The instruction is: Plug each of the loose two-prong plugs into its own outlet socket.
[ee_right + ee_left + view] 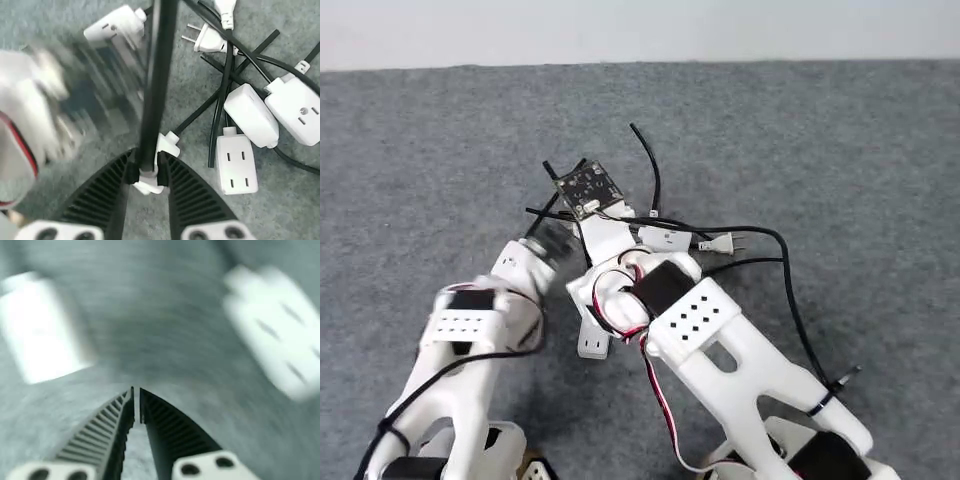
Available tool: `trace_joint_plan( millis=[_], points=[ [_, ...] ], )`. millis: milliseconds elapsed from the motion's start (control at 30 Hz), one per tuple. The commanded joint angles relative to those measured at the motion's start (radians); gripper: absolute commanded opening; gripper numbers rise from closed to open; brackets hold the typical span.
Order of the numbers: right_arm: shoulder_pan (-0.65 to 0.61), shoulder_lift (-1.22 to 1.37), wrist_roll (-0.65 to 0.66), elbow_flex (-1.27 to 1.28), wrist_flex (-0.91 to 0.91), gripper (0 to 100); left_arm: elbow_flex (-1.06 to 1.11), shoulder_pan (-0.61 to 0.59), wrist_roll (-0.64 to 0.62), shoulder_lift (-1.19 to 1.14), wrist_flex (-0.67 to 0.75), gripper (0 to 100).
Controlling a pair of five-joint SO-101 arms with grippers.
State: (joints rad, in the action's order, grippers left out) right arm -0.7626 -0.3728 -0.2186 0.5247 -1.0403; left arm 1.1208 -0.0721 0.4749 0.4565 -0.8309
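Pinching black cord, right gripper angled down.

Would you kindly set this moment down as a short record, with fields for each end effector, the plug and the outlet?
left end effector: shut, nothing between its fingers, over the grey carpet
right end effector: shut on a black cord, near the cord's white end piece
two-prong plug: loose on the carpet, prongs bare
outlet block: lies flat, two sockets, both empty
status: that plug is not yet in a socket
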Motion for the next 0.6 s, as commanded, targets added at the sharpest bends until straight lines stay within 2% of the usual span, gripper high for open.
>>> trace_joint_plan(
  millis=[0,33,100,567],
  points=[
    [0.022,0.002,-0.071,0.072,0.134,0.8,-0.019,-0.098,-0.347,0.028,0.187,1],
    [0.022,0.002,-0.083,0.097,0.162,0.8,-0.018,-0.118,-0.414,0.028,0.23,1],
    [0.022,0.001,-0.091,0.124,0.199,0.8,-0.018,-0.15,-0.473,0.028,0.279,1],
    [0.033,0.004,-0.077,0.229,0.3,0.8,-0.018,-0.157,-0.474,0.026,0.287,1]
  ],
)
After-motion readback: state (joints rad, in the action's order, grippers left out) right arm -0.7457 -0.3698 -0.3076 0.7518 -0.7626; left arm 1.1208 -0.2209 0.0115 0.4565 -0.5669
